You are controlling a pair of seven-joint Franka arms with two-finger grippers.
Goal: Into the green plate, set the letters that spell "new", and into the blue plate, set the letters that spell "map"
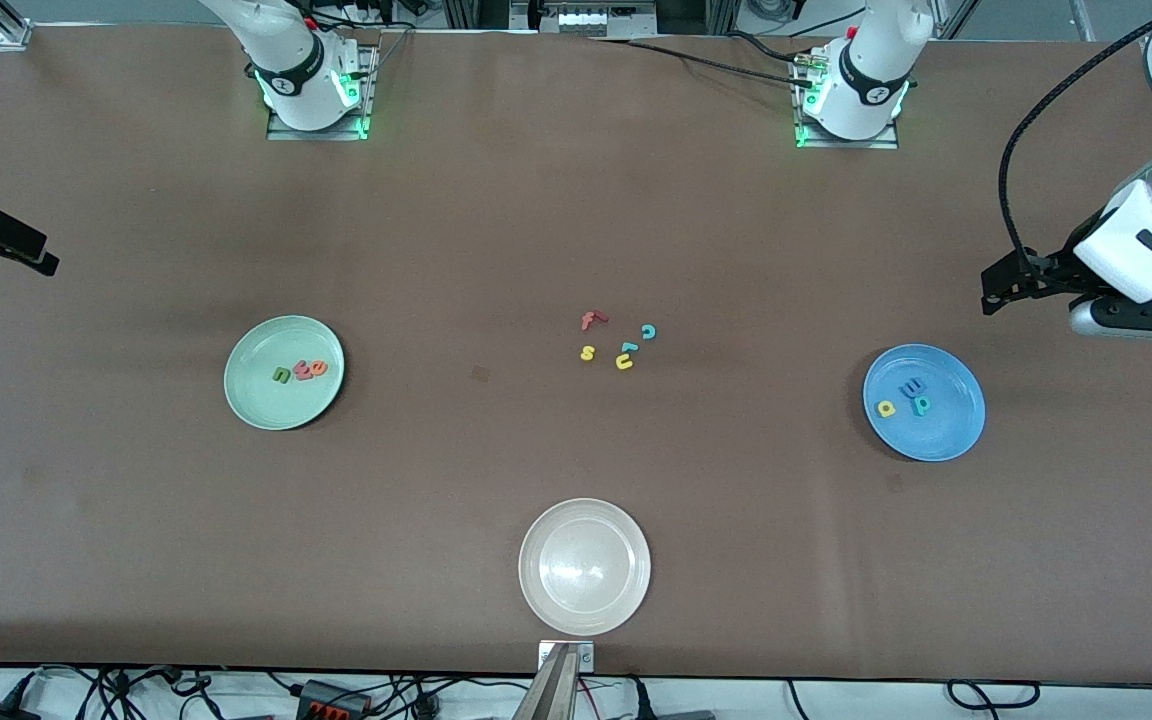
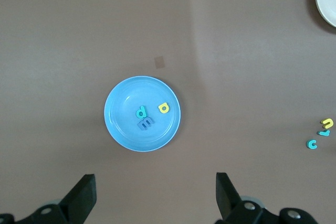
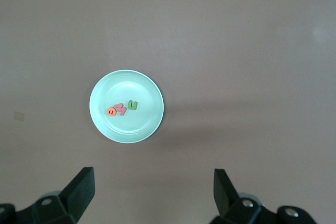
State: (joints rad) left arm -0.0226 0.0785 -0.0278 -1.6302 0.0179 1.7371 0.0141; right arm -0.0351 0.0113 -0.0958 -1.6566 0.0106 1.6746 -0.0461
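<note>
Both words look sorted: n (image 1: 281,375), e (image 1: 319,368) and w (image 1: 303,372) lie in the green plate (image 1: 256,400) at mid-left of the front view, m (image 1: 911,386), a (image 1: 886,407) and p (image 1: 922,404) in the blue plate (image 1: 956,435) at mid-right. The left end effector (image 2: 155,195) hangs open above the blue plate and the right end effector (image 3: 152,195) open above the green, neither holding anything, so no letter of either word seems left to fetch.

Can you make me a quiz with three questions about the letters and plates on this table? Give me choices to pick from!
1. Where is the blue m?
A. In the blue plate
B. In the white plate
C. On the bare table

2. How many letters lie in the green plate?
A. One
B. Three
C. Five

3. How is the left tool, up over the table by the blue plate?
A. Shut on a letter
B. Open, holding nothing
C. Shut on a plate

Answers:
1 A: the m sits in the blue plate with the yellow a and teal p.
2 B: a green n, orange e and red w lie there.
3 B: its fingers stand wide apart with nothing between them.
</note>
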